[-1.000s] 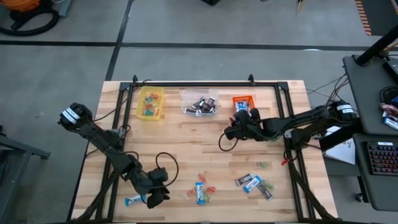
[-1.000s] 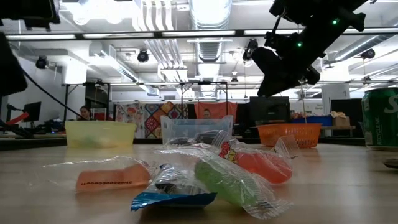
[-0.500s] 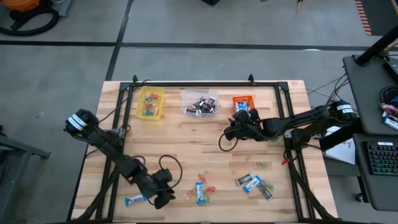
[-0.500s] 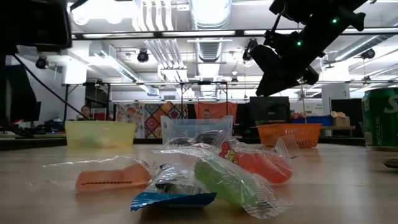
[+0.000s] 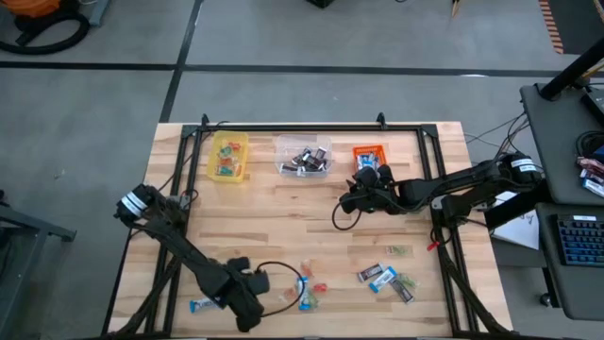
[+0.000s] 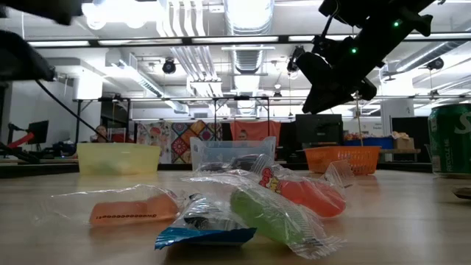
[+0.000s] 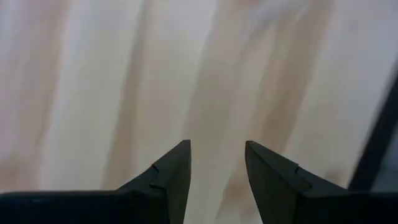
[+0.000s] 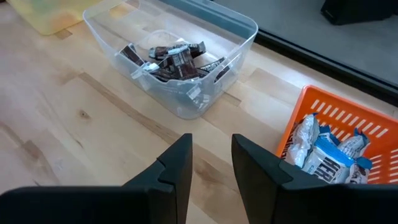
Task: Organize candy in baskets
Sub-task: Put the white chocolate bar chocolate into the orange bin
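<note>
Two grippers are seen, and neither has anything between its fingers. The left gripper (image 7: 216, 163) is parted a bit with only bare wood showing in the gap; from above it (image 5: 247, 304) is found near the table's front edge, just beside a blue-and-white bar (image 5: 202, 304) lying by the front left corner. The right gripper (image 8: 211, 155) is also slightly parted and empty, held above the wood near the back edge, just in front of the orange basket (image 5: 369, 151).

Along the back edge three baskets are lined up: the yellow basket (image 5: 227, 157) with small colourful pieces, the clear basket (image 8: 239, 34) with dark wrapped pieces (image 8: 168, 59) inside, and the orange one with blue-and-white bars (image 8: 326, 155).

Loose candy is left near the front edge: a small cluster of a blue bar and red and green pieces (image 5: 309, 291) around the middle, and another cluster of bars (image 5: 385, 279) toward the front right. A green can (image 6: 450, 140) is seen at the right edge in the low view.
</note>
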Available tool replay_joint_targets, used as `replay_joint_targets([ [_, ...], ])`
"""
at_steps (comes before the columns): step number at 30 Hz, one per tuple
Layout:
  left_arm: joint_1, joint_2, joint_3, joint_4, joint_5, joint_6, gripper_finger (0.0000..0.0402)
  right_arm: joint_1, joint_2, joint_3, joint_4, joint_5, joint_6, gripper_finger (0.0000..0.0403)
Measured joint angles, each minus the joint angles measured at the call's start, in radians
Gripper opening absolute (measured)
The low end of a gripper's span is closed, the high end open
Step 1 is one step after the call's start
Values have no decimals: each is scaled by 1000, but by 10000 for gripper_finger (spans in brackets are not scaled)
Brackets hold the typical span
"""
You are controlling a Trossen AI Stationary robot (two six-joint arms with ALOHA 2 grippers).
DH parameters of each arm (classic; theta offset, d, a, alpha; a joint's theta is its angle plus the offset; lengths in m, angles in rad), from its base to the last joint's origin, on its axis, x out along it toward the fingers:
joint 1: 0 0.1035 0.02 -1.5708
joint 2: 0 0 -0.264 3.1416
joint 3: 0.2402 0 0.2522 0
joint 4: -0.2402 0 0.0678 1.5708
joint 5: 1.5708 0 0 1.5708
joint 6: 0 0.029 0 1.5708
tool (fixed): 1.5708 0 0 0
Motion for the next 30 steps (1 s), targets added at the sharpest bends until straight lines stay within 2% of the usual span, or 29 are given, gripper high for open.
replay_joint_targets([
  [5, -23, 11, 20, -239, 177, -127, 134, 2, 0, 0, 0, 0, 0, 109],
  [13, -126, 11, -31, -239, 277, -229, 147, 2, 0, 0, -1, 0, 0, 103],
  [18, -153, 14, -33, -241, 288, -304, 183, 2, 0, 0, 0, 0, 0, 105],
  [22, -162, 42, -33, -231, 282, -308, 206, 2, 0, 0, 0, 0, 0, 109],
  [30, -163, 120, -26, -222, 281, -212, 199, 2, 0, 0, 0, -22, 1, 101],
])
